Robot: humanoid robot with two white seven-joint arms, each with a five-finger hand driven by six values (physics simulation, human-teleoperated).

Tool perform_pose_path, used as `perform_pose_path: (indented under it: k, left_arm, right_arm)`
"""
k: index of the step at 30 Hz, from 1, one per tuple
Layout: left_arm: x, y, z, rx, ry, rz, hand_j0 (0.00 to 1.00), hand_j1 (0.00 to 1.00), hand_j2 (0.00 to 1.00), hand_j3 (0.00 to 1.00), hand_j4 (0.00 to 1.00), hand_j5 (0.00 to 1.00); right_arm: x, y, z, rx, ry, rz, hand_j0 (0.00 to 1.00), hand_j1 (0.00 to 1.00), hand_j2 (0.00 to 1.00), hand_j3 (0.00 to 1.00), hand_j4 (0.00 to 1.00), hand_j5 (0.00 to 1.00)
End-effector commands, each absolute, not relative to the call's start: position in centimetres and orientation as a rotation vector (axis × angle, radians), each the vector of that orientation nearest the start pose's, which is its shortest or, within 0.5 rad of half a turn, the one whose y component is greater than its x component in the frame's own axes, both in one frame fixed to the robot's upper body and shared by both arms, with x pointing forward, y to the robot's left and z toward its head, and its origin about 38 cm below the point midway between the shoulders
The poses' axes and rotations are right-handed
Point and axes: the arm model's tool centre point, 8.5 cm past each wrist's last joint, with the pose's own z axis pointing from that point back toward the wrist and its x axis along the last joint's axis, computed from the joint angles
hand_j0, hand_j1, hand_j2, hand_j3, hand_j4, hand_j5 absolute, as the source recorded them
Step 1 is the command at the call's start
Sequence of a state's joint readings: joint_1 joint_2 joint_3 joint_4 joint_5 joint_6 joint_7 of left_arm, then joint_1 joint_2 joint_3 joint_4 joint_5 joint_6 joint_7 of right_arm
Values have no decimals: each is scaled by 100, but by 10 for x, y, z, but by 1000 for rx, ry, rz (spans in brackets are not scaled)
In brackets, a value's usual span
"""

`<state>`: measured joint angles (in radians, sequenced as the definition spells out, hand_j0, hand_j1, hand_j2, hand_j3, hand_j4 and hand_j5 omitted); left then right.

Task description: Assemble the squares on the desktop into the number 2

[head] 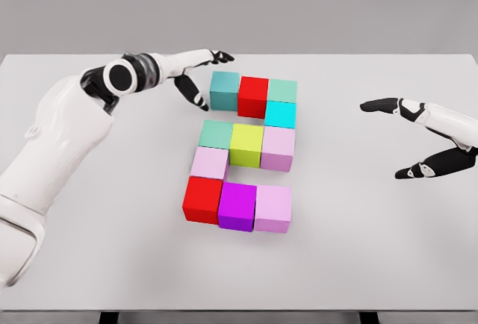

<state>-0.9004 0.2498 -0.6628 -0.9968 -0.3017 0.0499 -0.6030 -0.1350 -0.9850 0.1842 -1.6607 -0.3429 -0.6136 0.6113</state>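
Coloured cubes stand in a 2 shape on the white table [358, 234]. Top row: teal cube [224, 90], red cube [253, 96], mint cube [282, 90]. A cyan cube [280, 114] sits below the mint one. Middle row: green-teal cube [216, 134], yellow-green cube [246, 145], pink cube [278, 148]. A pale pink cube [209, 163] follows, then a bottom row of red cube [203, 199], magenta cube [237, 206] and pink cube [273, 208]. My left hand [203, 79] is open just left of the teal cube, holding nothing. My right hand [403, 137] hovers open at the right, away from the cubes.
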Motion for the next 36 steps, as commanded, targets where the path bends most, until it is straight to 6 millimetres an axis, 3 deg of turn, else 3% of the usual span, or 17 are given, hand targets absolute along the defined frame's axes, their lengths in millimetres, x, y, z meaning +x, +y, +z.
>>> perform_pose_path:
  k: [1,9,26,36]
  left_arm:
    - [549,161,189,177,-1215,-1450,100,100,100,100,100,100]
    - [551,159,194,196,-1219,-1467,100,100,100,100,100,100]
    - [547,155,178,186,-1177,-1499,100,100,100,100,100,100]
    - [546,153,182,181,-1198,-1516,100,100,100,100,100,100]
  right_arm:
    - [344,-368,244,80,-1765,1485,100,100,100,100,100,100]
    - [344,-368,244,80,-1765,1485,100,100,100,100,100,100]
    - [344,-368,243,81,-1766,1484,100,100,100,100,100,100]
    - [344,-368,243,81,-1766,1484,100,100,100,100,100,100]
